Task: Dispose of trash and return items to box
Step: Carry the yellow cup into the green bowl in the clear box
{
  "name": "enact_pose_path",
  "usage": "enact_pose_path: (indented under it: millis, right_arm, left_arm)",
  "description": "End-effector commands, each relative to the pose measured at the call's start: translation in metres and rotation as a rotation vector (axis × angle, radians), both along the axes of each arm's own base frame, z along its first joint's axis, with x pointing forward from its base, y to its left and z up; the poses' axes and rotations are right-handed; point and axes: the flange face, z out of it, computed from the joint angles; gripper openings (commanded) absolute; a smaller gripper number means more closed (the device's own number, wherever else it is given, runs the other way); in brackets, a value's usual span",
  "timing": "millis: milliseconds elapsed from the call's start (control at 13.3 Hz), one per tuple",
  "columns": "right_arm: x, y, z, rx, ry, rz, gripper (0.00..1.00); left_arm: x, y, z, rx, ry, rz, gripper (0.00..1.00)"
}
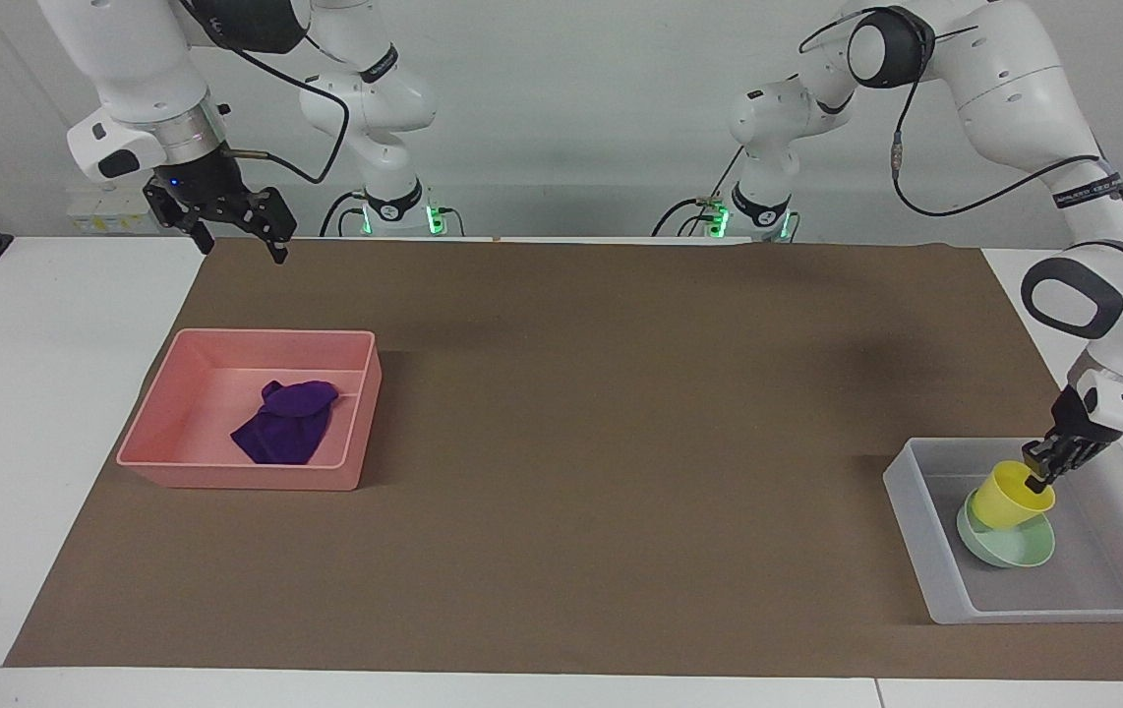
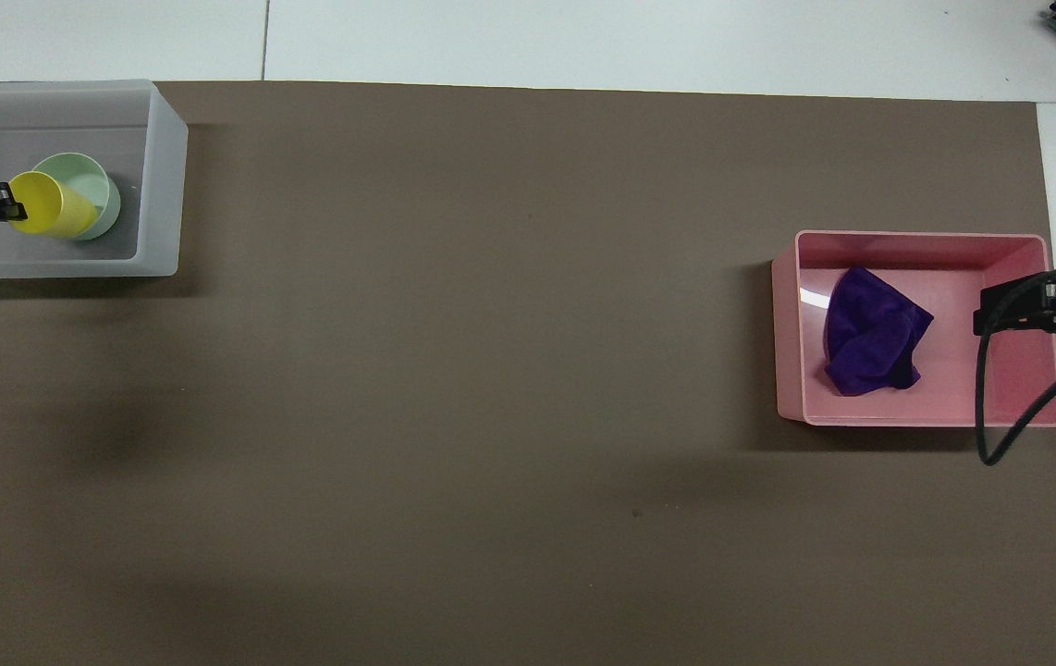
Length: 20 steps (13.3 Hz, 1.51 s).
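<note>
Brown mat (image 1: 571,442) covers most of the white worktop (image 1: 40,393), plain white wall up top. Left gripper (image 1: 1041,472) is down in the box (image 1: 925,551) at the left arm's end, fingers (image 2: 3,202) pinched shut on the rim of the cup (image 1: 1006,500). Cup is tilted, and its base sits inside the bowl (image 1: 1014,549), which lies on the box floor right under those fingers. From overhead the cup (image 2: 52,205) overlaps the bowl (image 2: 95,190), both in the middle of the box (image 2: 163,176).

Right gripper (image 1: 235,231) just waits up in the air over the mat's edge at the right arm's end, fingers spread wide with nothing in them. Below those fingers and well apart from them is the pink tray (image 1: 163,433), and the purple trash (image 1: 286,423) is lying crumpled on its floor. Overhead shows the same: trash (image 2: 870,342) in the tray (image 2: 787,342), gripper (image 2: 1018,310) over the tray's edge.
</note>
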Motion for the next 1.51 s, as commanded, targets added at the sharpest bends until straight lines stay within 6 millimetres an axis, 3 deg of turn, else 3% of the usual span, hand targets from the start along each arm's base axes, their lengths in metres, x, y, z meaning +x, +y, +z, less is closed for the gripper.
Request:
enact_pose_path:
  millis: [0,151,226,302,377,452,528,829,980,1206,1433]
  right_arm:
    - [-0.006,-0.001,-0.001,0.002,0.009,0.008,1.0]
    - [-0.006,-0.001,0.0,0.001,0.007,0.008,1.0]
    - [-0.006,-0.001,0.0,0.003,0.007,0.008,1.0]
    - [-0.006,0.0,0.0,0.003,0.007,0.01,1.0]
    - [-0.006,0.0,-0.001,0.003,0.009,0.01,1.0]
    - [-0.006,-0.001,-0.001,0.002,0.009,0.008,1.0]
    - [-0.006,-0.001,0.0,0.003,0.007,0.008,1.0]
    - [-0.006,0.0,0.0,0.003,0.006,0.01,1.0]
    - [-0.006,-0.001,0.0,0.001,0.006,0.01,1.0]
    - [-0.006,-0.001,0.0,0.003,0.006,0.01,1.0]
    - [-0.006,-0.001,0.0,0.003,0.006,0.01,1.0]
  left_arm:
    - [-0.004,0.001,-0.005,-0.006,-0.017,-0.004,0.0]
    - [-0.003,0.001,-0.005,-0.002,-0.025,-0.005,0.0]
    - [-0.003,0.001,-0.005,-0.002,-0.025,-0.003,0.06]
    - [-0.004,0.002,-0.005,-0.002,-0.025,-0.002,0.25]
    - [-0.004,0.003,-0.005,-0.002,-0.025,0.0,0.61]
    - [-0.004,0.003,-0.005,-0.002,-0.024,0.001,0.85]
    - [-0.003,0.003,-0.004,0.0,-0.026,-0.003,1.0]
    - [-0.002,-0.007,0.017,0.024,-0.043,-0.061,1.0]
    - [-0.006,-0.018,0.038,0.035,-0.051,-0.116,1.0]
    - [-0.013,-0.052,0.071,0.023,-0.02,-0.206,1.0]
    - [-0.031,-0.09,0.088,-0.006,0.047,-0.274,1.0]
